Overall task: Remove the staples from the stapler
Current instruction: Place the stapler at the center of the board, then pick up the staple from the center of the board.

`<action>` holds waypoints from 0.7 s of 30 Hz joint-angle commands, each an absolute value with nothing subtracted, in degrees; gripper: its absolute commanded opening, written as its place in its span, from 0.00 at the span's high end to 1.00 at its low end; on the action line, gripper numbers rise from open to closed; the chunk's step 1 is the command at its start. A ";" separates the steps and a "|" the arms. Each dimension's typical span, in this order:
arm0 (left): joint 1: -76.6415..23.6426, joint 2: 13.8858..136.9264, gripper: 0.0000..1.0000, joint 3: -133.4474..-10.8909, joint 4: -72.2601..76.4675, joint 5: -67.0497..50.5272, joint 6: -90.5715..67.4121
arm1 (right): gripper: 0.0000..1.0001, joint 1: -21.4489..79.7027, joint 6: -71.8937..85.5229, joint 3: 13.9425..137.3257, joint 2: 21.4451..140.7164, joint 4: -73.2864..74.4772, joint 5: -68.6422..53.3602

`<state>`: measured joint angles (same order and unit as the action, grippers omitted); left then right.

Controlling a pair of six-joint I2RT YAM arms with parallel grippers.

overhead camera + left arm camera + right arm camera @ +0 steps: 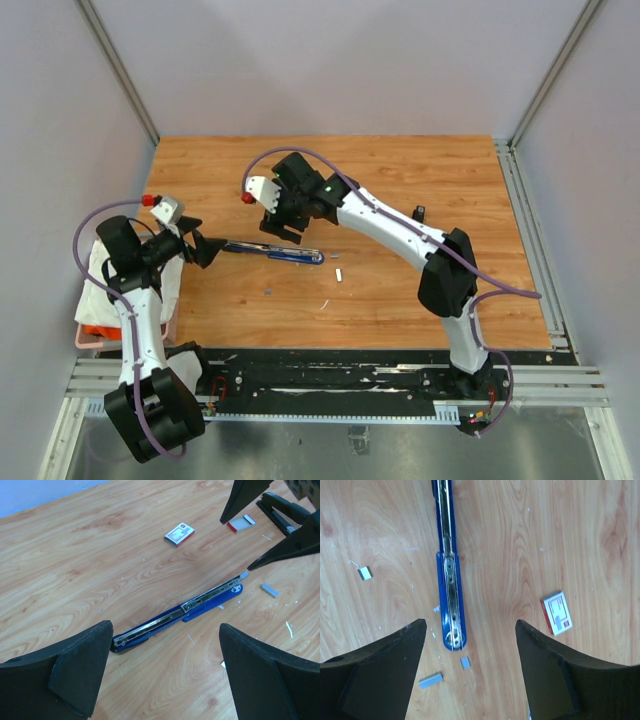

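The blue stapler (275,250) lies folded open and flat on the wooden table (400,310), left of centre and running left to right. Its metal channel faces up. Whether any strip remains inside the channel cannot be told.

The left gripper (205,248) hangs high at the stapler's left end. Its fingers are spread wide with nothing between them, and in its wrist view that end lies on the wood between the two tips, touched by neither.

The right gripper (470,622) hangs over the stapler's right end. Its fingers stand well apart on either side of the rounded blue tip and grasp nothing. In the left wrist view one of its fingertips (290,550) points down close to the silver tab at that end, but contact cannot be made out.

Loose staples (431,680) lie on the table just beyond that rounded end: a short grey bar and a smaller piece beside it. Another small bit lies well apart on the other side of the stapler. In the top view one pale bar shows near and right of the stapler's right end.

A red-and-white box (556,613) lies flat on the far side of the stapler, apart from it
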<state>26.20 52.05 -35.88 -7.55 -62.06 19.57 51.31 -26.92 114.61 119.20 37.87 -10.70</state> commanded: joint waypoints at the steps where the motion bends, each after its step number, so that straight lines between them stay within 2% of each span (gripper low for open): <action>1: 26.58 52.38 0.02 -36.40 -9.81 -64.64 23.11 | 0.26 48.18 -24.07 111.45 115.64 42.42 -8.14; 12: 26.54 52.38 0.02 -36.12 -9.91 -66.60 23.86 | 0.27 48.72 -34.81 91.65 105.02 34.82 -23.84; 16: 26.54 52.60 0.02 -36.12 -10.72 -67.26 24.76 | 0.30 50.96 -34.58 92.64 107.79 35.16 -26.20; 21: 26.54 53.16 0.02 -36.38 -11.35 -66.97 25.18 | 0.42 54.46 -33.62 98.48 113.97 38.27 -25.80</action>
<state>26.17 52.64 -35.88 -10.26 -65.71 23.99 51.51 -33.32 93.76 109.43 36.40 -23.99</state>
